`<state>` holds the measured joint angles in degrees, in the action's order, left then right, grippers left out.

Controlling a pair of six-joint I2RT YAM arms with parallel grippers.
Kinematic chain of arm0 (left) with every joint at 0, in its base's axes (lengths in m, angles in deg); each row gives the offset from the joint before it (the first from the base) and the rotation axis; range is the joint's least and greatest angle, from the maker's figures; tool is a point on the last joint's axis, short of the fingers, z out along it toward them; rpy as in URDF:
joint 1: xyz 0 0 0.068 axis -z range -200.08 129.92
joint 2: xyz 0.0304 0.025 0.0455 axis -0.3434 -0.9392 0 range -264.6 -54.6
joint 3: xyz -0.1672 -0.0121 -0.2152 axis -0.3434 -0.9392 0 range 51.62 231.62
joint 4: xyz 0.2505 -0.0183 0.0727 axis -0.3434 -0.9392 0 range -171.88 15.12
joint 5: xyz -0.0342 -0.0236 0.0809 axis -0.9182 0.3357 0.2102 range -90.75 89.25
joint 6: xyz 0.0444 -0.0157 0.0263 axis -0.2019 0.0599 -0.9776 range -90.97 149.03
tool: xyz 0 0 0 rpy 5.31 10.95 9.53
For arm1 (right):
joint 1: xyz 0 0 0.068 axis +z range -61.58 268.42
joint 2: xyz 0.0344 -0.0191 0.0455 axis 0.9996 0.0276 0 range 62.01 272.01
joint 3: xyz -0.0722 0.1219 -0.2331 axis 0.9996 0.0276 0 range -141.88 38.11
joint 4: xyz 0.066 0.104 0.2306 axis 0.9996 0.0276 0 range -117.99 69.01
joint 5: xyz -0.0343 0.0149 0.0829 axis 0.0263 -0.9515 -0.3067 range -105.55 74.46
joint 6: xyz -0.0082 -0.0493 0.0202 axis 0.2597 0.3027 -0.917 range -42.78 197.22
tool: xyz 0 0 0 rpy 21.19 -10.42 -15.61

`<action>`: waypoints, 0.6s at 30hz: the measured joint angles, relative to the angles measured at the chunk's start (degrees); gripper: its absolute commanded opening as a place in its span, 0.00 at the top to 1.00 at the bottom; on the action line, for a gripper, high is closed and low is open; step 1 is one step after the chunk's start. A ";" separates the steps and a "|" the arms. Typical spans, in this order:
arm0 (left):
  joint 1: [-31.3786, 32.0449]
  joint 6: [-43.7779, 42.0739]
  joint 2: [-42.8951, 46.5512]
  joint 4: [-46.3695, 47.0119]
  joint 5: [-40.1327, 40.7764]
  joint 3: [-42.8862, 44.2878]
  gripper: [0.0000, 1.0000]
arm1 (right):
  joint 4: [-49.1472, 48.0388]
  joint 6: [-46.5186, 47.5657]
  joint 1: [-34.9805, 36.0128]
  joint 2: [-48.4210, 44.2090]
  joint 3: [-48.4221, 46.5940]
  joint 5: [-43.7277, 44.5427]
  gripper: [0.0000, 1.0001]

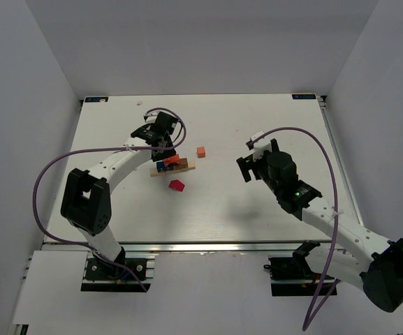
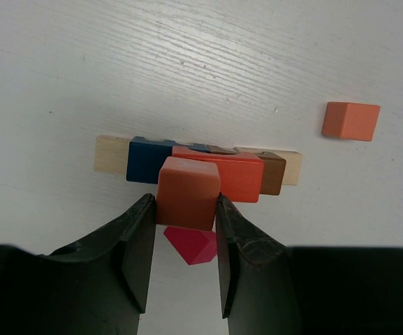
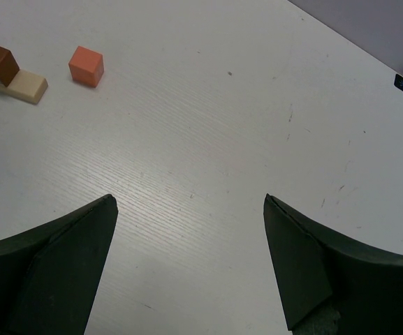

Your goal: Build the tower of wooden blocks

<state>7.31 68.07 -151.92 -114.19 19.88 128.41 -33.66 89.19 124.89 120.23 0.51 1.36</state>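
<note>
The wood block tower (image 1: 172,166) lies left of the table's middle. In the left wrist view it has a pale tan base (image 2: 110,153) carrying a blue block (image 2: 147,159), a long orange block (image 2: 237,176) and a brown block (image 2: 273,173). My left gripper (image 2: 185,202) is shut on an orange-brown cube (image 2: 187,192), held over the stack's blue end; I cannot tell whether the two touch. A red block (image 2: 195,246) lies on the table below the fingers. My right gripper (image 3: 189,202) is open over bare table with nothing in it, well right of the tower.
A loose orange cube (image 1: 201,151) sits just right of the tower, and shows in the right wrist view as the orange cube (image 3: 86,65) beside the tan base's end (image 3: 25,85). White walls enclose the table on three sides.
</note>
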 measured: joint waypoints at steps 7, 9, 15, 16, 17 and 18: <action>0.02 0.44 -0.92 -0.96 0.55 0.00 0.78 | 0.00 -0.02 -0.13 0.00 0.00 -0.55 0.10; 0.02 0.46 -1.20 -0.96 0.52 0.00 0.78 | 0.00 -0.02 -0.13 0.00 0.00 -0.61 0.11; 0.02 0.48 -1.27 -0.94 0.42 0.00 0.78 | 0.00 -0.02 -0.13 0.00 0.00 -0.85 0.11; 0.02 0.48 -1.27 -0.92 0.42 0.00 0.78 | 0.00 0.00 -0.13 0.00 0.00 -0.96 0.11; 0.02 0.52 -1.27 -0.92 0.42 0.00 0.78 | 0.00 0.00 -0.13 0.00 0.00 -0.98 0.11; 0.02 0.63 -1.27 -0.92 0.42 0.00 0.78 | 0.02 -0.02 -0.15 0.00 0.00 -1.01 0.11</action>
<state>7.34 68.71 -153.19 -115.11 20.29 128.41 -33.64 89.17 124.73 120.23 0.51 0.36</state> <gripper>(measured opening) 0.458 0.895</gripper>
